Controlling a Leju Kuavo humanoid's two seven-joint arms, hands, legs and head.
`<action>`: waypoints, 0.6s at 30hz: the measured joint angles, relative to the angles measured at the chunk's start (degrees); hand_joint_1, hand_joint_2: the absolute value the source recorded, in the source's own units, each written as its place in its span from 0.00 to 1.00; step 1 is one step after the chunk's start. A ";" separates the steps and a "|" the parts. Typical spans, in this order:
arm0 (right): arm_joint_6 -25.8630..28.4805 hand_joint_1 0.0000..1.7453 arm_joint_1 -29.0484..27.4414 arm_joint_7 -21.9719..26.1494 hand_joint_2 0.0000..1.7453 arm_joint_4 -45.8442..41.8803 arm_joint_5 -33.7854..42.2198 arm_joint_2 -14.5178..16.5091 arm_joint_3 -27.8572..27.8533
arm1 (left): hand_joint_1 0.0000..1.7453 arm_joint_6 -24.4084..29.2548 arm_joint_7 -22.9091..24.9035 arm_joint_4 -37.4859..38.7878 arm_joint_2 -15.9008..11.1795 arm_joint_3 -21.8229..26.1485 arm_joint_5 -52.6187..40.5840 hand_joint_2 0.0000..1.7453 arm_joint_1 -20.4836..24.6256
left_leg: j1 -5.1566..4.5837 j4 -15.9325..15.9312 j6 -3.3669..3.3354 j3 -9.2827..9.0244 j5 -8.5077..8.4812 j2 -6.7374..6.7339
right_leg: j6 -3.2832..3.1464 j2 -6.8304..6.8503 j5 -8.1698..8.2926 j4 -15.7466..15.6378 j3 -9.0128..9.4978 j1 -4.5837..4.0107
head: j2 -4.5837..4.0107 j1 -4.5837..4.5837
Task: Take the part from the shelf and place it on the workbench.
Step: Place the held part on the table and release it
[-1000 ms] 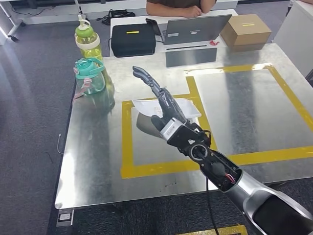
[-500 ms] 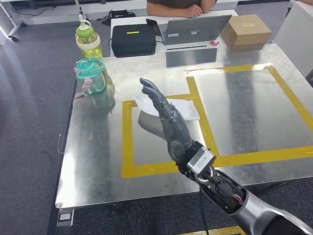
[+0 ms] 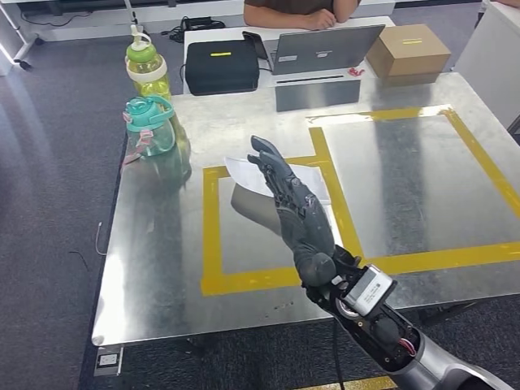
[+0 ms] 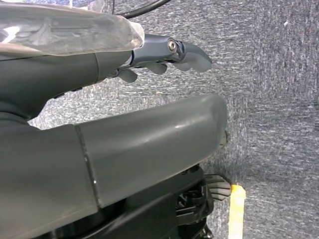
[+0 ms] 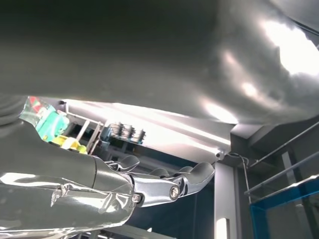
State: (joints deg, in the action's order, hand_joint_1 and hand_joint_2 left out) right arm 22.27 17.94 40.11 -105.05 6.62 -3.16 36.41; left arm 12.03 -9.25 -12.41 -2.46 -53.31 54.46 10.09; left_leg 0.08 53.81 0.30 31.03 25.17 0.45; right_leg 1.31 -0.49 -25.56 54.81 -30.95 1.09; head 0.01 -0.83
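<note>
The white flat part (image 3: 240, 172) lies on the metal workbench (image 3: 159, 244), at the far edge of the left yellow-taped square (image 3: 210, 236). My right hand (image 3: 298, 213) hovers over that square, nearer to me than the part, fingers stretched out and apart, holding nothing; it hides the part's middle. In the right wrist view the right hand (image 5: 158, 186) shows the same extended fingers against the room's ceiling lights and wall. My left hand (image 4: 165, 55) hangs over grey carpet, fingers straight and nothing in them.
Two green-lidded water bottles (image 3: 151, 130) stand at the workbench's back left corner. A second taped square (image 3: 478, 154) lies to the right. Beyond, another table carries a black case (image 3: 221, 67), a laptop (image 3: 325, 49) and a cardboard box (image 3: 408, 50); a person (image 3: 294, 10) sits there.
My right hand has drawn back toward me and turned, leaving the white part lying on the workbench. The part itself has turned slightly.
</note>
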 joint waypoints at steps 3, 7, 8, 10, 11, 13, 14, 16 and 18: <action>-0.07 0.00 -0.02 0.00 0.00 -0.23 -0.11 0.02 -0.29 | 0.00 -0.02 0.01 0.00 0.02 0.00 0.05 0.00 -0.01 | 0.00 0.00 0.00 0.00 0.00 0.00 | 0.00 0.00 0.00 0.00 0.01 0.00 | -0.01 -0.01; -0.07 0.00 -0.06 0.00 0.00 -0.38 -0.35 0.05 -0.41 | 0.00 -0.35 0.49 0.00 0.04 0.01 0.32 0.00 -0.02 | 0.00 0.00 0.00 0.00 0.00 0.00 | 0.00 0.00 0.00 0.00 0.01 0.00 | -0.01 -0.01; -0.07 0.00 -0.06 0.00 0.00 -0.39 -0.43 0.05 -0.44 | 0.00 -0.51 0.76 0.00 0.04 0.02 0.49 0.00 -0.03 | -0.03 0.06 -0.04 0.03 0.05 0.00 | 0.04 0.00 0.03 -0.06 0.03 0.06 | -0.01 -0.01; -0.07 0.00 -0.05 -0.01 0.00 -0.39 -0.60 0.10 -0.52 | 0.00 -0.77 1.23 0.00 0.02 0.06 0.80 0.00 -0.06 | -0.17 0.24 -0.55 0.07 0.12 0.04 | 0.37 0.01 0.22 -0.36 0.11 0.27 | 0.01 0.07; -0.07 0.00 -0.04 -0.01 0.00 -0.41 -0.68 0.13 -0.57 | 0.00 -0.89 1.40 0.00 0.02 0.08 0.89 0.00 -0.06 | -0.23 -0.02 -0.97 -0.04 -0.02 0.05 | 0.66 0.00 0.42 -0.72 0.28 0.32 | 0.01 0.19; -0.07 0.00 -0.06 -0.01 0.00 -0.56 -0.80 0.16 -0.67 | 0.00 -1.14 1.73 -0.01 0.18 0.13 1.00 0.00 -0.08 | 0.30 -1.87 -1.50 -1.07 -0.90 -0.16 | 1.05 0.08 0.14 -0.67 0.27 0.17 | 0.01 0.28; -0.06 0.00 -0.03 0.00 0.00 -0.63 -0.82 0.17 -0.69 | 0.00 -1.25 1.88 -0.01 0.25 0.14 1.03 0.00 -0.07 | 0.60 -2.91 -1.62 -1.67 -1.35 -0.31 | 1.19 0.11 -0.84 0.67 -0.28 0.04 | 0.00 0.17; 0.02 0.00 -0.07 -0.01 0.00 -0.69 -0.71 0.17 -0.71 | 0.00 -1.33 2.08 -0.01 0.36 0.18 1.07 0.00 -0.08 | 0.95 -3.88 -1.65 -2.32 -1.73 -0.53 | 1.56 0.15 -4.38 7.47 -3.24 0.04 | -0.01 -0.32; 0.14 0.00 -0.22 -0.04 0.00 -0.68 -0.49 0.17 -0.69 | 0.00 -1.37 2.17 -0.01 0.44 0.21 1.08 0.00 -0.15 | 1.15 -3.83 -1.53 -2.33 -1.68 -0.60 | 2.09 0.17 -6.79 14.47 -6.48 0.45 | -0.01 -0.67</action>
State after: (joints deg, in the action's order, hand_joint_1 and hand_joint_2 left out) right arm 22.41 17.72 40.06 -105.73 6.13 -2.99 35.73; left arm 10.66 -7.08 -12.43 -2.03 -53.10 55.54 9.94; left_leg 1.23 49.98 -1.22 28.70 23.48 -0.15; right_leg 3.39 -0.31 -32.35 69.28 -37.43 1.55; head 0.00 -1.49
